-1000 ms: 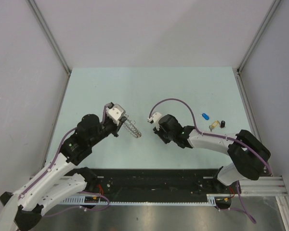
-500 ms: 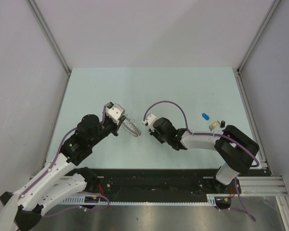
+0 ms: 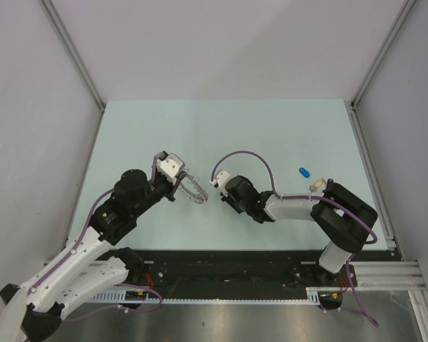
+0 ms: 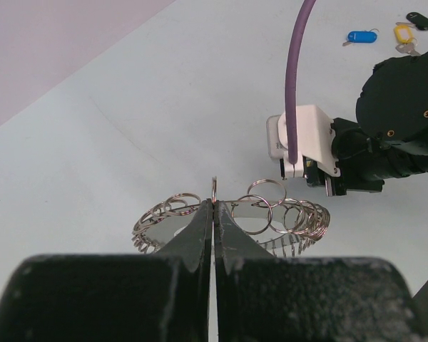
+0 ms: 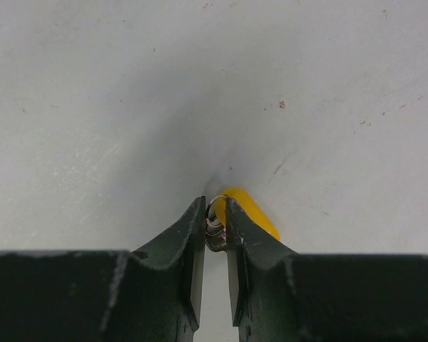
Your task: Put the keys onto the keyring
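Near mid-table (image 3: pixel 271 128), left gripper (image 4: pixel 214 208) clamped on the keyring (image 4: pixel 308 218), right gripper (image 5: pixel 214 215) narrowly parted, about to pinch a yellow key (image 5: pixel 257 217)

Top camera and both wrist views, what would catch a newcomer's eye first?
The silvery coiled keyring stands out most, pinched in the left gripper just left of the middle of the table, its loops fanned out. Facing it, the right gripper is slightly open at a yellow key, about to grip its small ring. A blue key lies loose toward the right side.
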You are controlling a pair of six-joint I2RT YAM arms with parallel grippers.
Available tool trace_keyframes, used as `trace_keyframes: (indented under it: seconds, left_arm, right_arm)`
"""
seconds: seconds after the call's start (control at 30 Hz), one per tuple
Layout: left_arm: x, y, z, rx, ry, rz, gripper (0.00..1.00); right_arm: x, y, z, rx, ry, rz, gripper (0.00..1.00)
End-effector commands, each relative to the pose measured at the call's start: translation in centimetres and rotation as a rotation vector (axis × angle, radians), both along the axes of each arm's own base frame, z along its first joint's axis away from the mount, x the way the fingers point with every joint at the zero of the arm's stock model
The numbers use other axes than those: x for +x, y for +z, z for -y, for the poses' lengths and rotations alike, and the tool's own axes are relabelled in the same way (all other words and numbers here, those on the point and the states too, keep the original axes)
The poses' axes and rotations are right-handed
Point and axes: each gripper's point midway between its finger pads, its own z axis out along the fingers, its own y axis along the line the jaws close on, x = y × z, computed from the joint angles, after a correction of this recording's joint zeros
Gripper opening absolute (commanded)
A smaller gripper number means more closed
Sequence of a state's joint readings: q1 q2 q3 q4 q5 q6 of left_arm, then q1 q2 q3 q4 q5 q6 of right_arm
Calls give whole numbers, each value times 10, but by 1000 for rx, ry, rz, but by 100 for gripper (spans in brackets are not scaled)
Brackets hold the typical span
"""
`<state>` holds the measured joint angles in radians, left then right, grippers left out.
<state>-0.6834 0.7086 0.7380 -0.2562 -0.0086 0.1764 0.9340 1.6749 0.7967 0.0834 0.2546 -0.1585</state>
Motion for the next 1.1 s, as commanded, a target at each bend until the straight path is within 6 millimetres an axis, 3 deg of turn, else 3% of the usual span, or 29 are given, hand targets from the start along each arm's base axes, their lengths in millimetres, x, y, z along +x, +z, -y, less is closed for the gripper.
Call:
trace_keyframes:
  seconds: [0.0, 0.7, 1.07]
  left_arm:
    - [5, 20, 1, -37, 11, 72, 0]
    - [4, 20, 2, -37, 3, 70, 0]
    - [3, 22, 2, -39, -3, 70, 0]
  right_arm:
    - [6, 3, -2, 0, -13, 27, 21]
    - [4, 9, 6, -59, -68, 48, 25]
    - [3, 12, 17, -87, -108, 48, 10]
